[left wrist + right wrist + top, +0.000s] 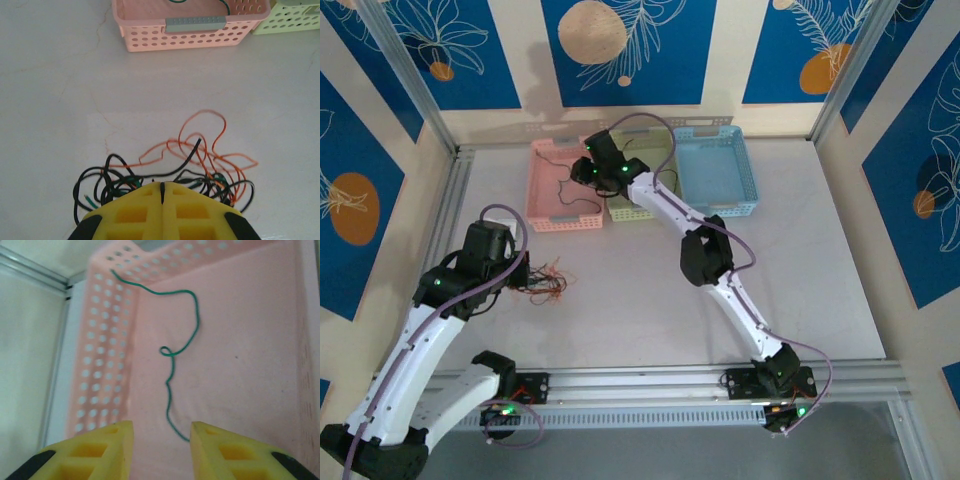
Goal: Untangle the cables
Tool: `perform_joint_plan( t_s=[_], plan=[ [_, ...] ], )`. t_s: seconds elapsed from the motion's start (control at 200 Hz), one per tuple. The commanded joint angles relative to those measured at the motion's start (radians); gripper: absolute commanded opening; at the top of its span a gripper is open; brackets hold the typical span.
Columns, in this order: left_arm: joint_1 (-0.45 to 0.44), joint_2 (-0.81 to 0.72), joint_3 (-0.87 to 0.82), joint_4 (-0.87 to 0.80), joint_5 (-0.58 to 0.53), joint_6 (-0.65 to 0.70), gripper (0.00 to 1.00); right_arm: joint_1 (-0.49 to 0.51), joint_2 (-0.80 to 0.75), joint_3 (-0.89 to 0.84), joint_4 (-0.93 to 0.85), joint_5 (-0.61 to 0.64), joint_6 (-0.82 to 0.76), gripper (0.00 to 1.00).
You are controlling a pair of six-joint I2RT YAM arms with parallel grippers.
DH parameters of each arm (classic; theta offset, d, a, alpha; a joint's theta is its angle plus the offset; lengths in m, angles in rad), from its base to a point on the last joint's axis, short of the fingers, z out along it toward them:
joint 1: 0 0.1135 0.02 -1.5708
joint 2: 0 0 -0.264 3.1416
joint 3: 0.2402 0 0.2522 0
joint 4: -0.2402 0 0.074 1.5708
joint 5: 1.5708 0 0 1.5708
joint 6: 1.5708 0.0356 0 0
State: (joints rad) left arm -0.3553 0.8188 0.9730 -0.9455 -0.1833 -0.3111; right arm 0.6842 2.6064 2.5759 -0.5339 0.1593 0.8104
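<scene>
Left claw (161, 192) pressed together over the cables (200, 165) on the worktop (60, 100); right claw (162, 437) spread above a green cable (172, 360) in the pink basket (105, 340).

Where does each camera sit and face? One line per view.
Top external: above and behind, looking down on the table; left arm and right arm show.
Left wrist: on the left arm, facing past the shut left gripper to the wire tangle.
Right wrist: on the right arm, looking past the open right gripper at a green wire.
Shared: all show the pink basket.
</scene>
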Motion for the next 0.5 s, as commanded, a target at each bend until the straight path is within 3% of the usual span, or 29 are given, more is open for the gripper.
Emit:
perform_joint_plan(
  t_s=[0.0, 0.12, 0.36, 0.495],
  plan=[
    [0.008, -0.014, -0.008, 0.020, 0.030, 0.016, 0.00, 0.017, -0.194, -0.054, -0.036, -0.075, -0.126, 0.36],
    [0.009, -0.012, -0.010, 0.027, 0.055, 0.021, 0.00, 0.051, -0.399, -0.271, -0.011, -0.066, -0.269, 0.36],
    [0.009, 0.001, -0.016, 0.048, 0.153, 0.032, 0.00, 0.056, -0.957, -1.178, 0.449, -0.247, -0.356, 0.36],
    [0.008, 0.048, -0.004, 0.070, 0.277, -0.032, 0.00, 0.066, -1.185, -1.523, 0.508, -0.258, -0.387, 0.36]
  ],
)
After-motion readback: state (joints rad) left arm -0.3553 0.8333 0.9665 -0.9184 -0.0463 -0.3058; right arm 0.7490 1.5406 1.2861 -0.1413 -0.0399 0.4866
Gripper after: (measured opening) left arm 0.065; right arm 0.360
